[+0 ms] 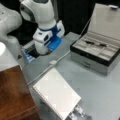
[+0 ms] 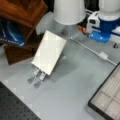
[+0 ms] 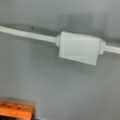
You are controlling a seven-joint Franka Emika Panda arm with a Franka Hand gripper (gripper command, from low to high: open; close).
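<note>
The cable box (image 3: 79, 48) lies flat on the grey surface (image 3: 50, 82), with its white cable (image 3: 27, 33) running out of both short ends. In one front view it sits between the white pad (image 1: 56, 96) and the arm's base; in the other, between the arm and the open case (image 1: 95, 53), near the case's corner.

The gripper (image 1: 42, 48) hangs at a front view's top left. Its jaws do not show, so we cannot tell whether they are open or closed. The cable box (image 1: 52, 62) lies just below and to the right of it there, apart and untouched. In the wrist view it sits above centre and to the right.

We judge the step to be lining up. We would centre over the box, set the jaws across its long sides, and keep clear of the cable.
</note>
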